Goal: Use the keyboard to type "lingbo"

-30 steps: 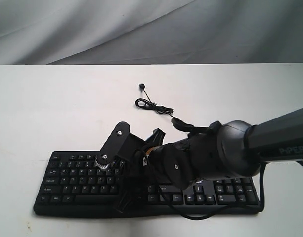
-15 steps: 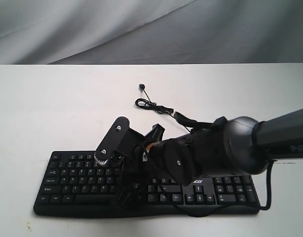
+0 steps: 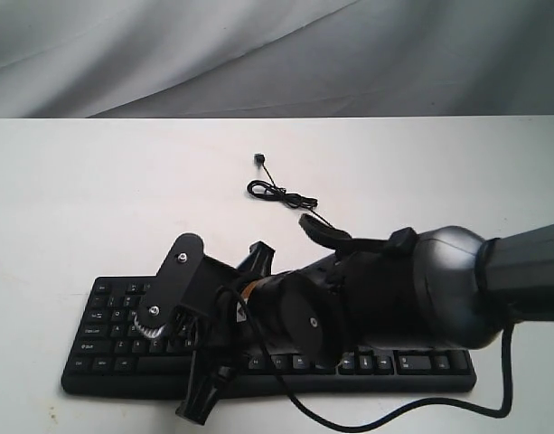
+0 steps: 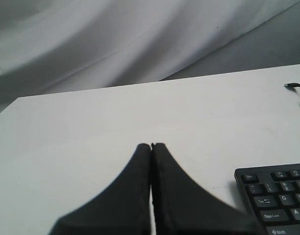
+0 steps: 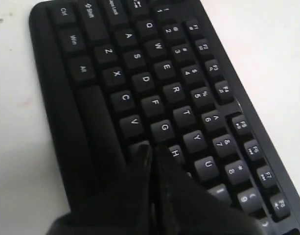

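Two fingers of the right gripper (image 5: pixel 152 149), pressed together and empty, poise over the keyboard (image 3: pixel 412 362) just past V, next to G and H (the B key, I'd guess). Next: a short straight press, then across to O. The left gripper (image 4: pixel 151 147), likewise closed and empty, hovers beyond the keyboard's nine o'clock end. White table (image 3: pixel 96 199), keyboard at six o'clock, cable (image 3: pixel 277 193) coiled at twelve; grey cloth (image 3: pixel 258 54) behind.
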